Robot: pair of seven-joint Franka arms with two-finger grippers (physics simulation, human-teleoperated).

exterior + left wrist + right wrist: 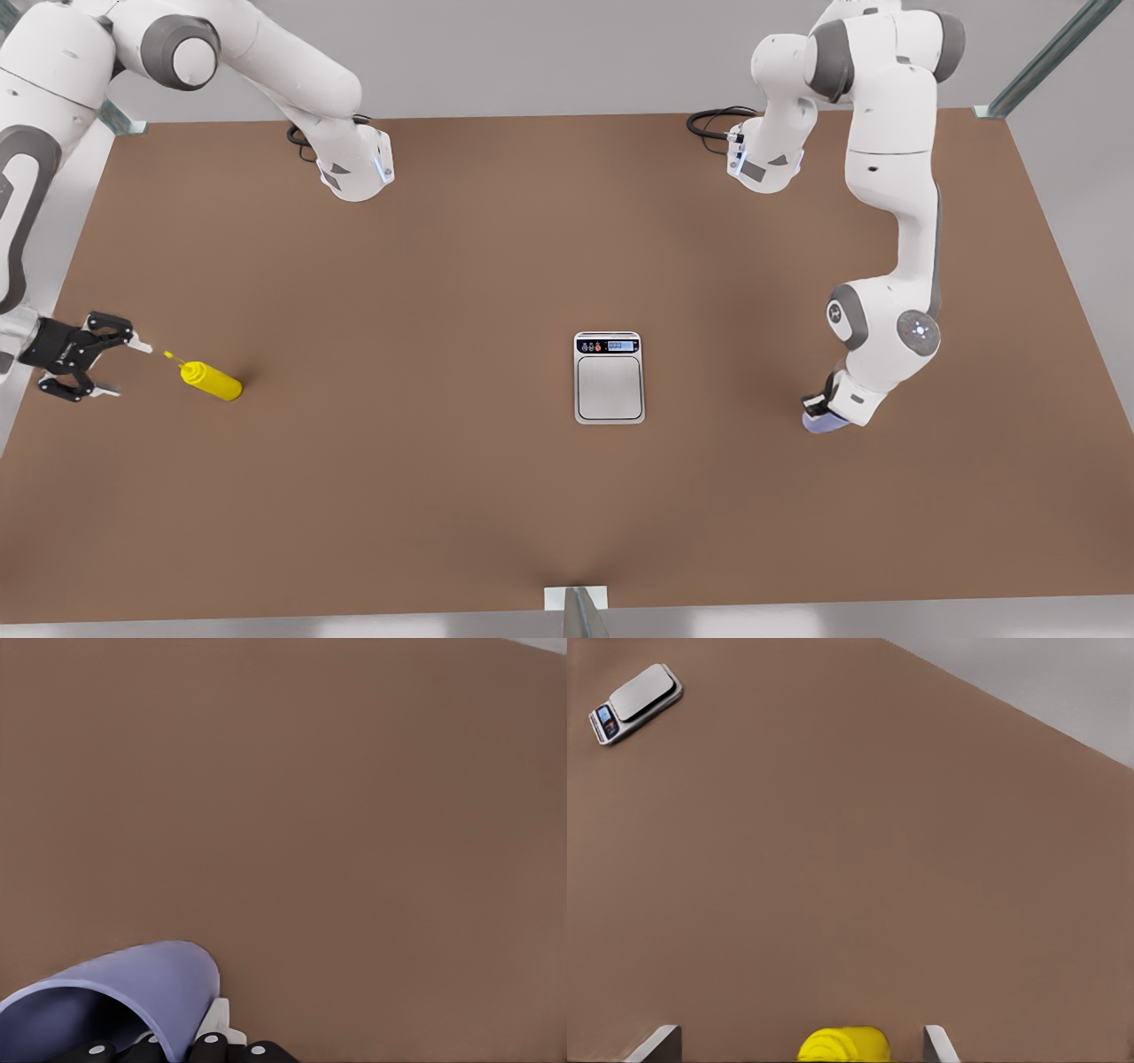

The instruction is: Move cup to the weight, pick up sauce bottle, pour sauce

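Observation:
The pale purple cup stands on the table at the front view's right, mostly hidden under the arm there. My left gripper is down on it and shut on its wall; one white finger pad presses the outside of the cup. At the front view's left the yellow sauce bottle lies on its side, nozzle toward my right gripper. That gripper is open just short of the nozzle, and the bottle lies ahead of its fingertips. The weight lies in the middle of the table.
The weight lies far off across bare brown table in the right wrist view. Black cables loop behind the arm bases at the table's back edge. A metal post stands at the front edge.

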